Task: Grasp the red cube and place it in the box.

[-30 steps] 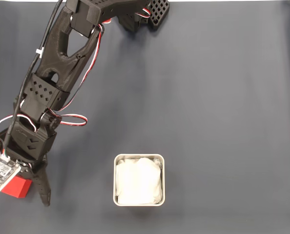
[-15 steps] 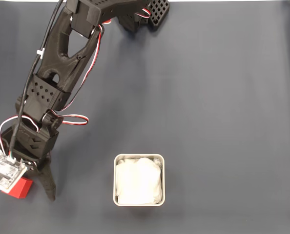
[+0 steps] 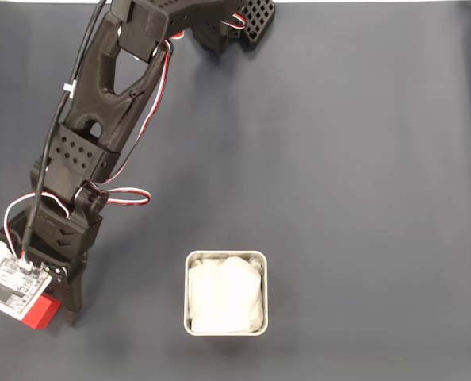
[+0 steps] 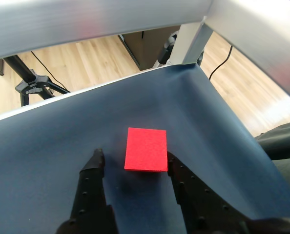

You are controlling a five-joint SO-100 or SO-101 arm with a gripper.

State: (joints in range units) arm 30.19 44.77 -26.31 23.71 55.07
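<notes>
On the dark mat, well left of the box [image 3: 226, 294], the red cube [image 4: 145, 149] is framed by the spread-apart, empty gripper [image 4: 134, 160]. It is judged light, stiff and matte, so its two side faces should be pinched squarely.

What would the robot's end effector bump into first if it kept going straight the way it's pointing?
Most likely the small bright-red matte cube. In the wrist view the open end effector points at it, with one black finger on either side. Whether the tips would first reach the dark blue table cover is unclear.
</notes>
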